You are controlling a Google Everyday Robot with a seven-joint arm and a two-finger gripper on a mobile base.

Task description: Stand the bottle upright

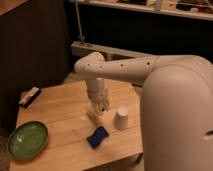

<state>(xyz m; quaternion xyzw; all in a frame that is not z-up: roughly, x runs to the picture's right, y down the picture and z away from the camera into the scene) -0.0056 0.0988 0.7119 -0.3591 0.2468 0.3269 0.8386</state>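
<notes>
My gripper (98,110) points down over the middle of the wooden table (55,110), at the end of the white arm that reaches in from the right. It is shut on the bottle (93,117), a small slim whitish thing that pokes out tilted below the fingers, well above the tabletop. Part of the bottle is hidden by the gripper.
A white tapered cup (121,118) stands just right of the gripper. A blue sponge-like thing (97,136) lies in front of it. A green bowl (27,140) sits at the front left, and a flat white-and-dark box (29,97) at the far left edge.
</notes>
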